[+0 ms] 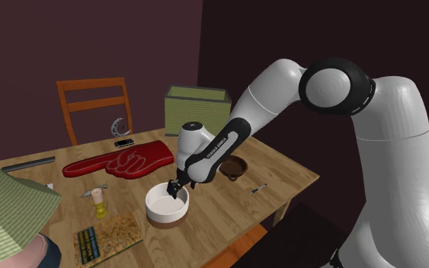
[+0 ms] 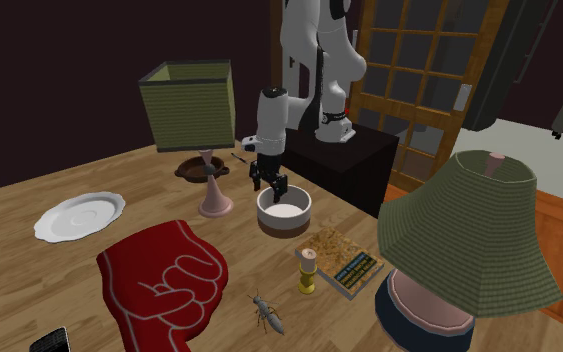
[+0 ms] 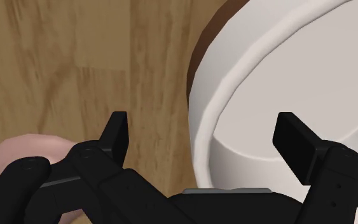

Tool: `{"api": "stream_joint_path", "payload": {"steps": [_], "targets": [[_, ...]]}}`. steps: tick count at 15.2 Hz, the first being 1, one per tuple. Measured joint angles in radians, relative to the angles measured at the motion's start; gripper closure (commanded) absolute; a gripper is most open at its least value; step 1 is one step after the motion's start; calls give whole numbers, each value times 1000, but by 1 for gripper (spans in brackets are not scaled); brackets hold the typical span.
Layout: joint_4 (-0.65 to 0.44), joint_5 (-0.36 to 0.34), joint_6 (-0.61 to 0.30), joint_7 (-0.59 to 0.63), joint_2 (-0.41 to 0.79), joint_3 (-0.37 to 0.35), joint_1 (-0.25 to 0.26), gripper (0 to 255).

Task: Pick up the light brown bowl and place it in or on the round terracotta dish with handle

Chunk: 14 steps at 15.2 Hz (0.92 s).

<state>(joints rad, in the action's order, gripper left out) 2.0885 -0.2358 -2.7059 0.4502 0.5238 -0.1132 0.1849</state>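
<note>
The bowl (image 1: 167,205) (image 2: 284,212) is white inside with a brown base and stands upright on the wooden table, near its front edge in the shoulder view. My gripper (image 1: 178,188) (image 2: 269,185) (image 3: 204,127) is open and low over the bowl's rim. In the wrist view one finger is outside the bowl (image 3: 285,83) and the other over its inside, with the rim between them and neither pad touching. The small dark brown dish (image 1: 235,167) sits behind the arm, further right in the shoulder view. In the second exterior view the dish (image 2: 187,170) is partly hidden by a lamp foot.
A red foam hand (image 1: 125,161), a small candle holder (image 1: 98,199) and a book (image 1: 107,237) lie near the bowl. A green-shaded lamp (image 2: 189,105) with a pink foot stands by the dish, and another lamp (image 2: 464,235) by the table edge. A white plate (image 2: 79,215) lies further off.
</note>
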Motion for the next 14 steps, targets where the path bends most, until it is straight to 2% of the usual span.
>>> {"api": "stream_joint_path", "payload": {"steps": [2,3,14], "targets": [[0,0,0,0,0,0,0,0],[0,0,0,0,0,0,0,255],[2,2,3,-2,-6,-1,-2,255]]}}
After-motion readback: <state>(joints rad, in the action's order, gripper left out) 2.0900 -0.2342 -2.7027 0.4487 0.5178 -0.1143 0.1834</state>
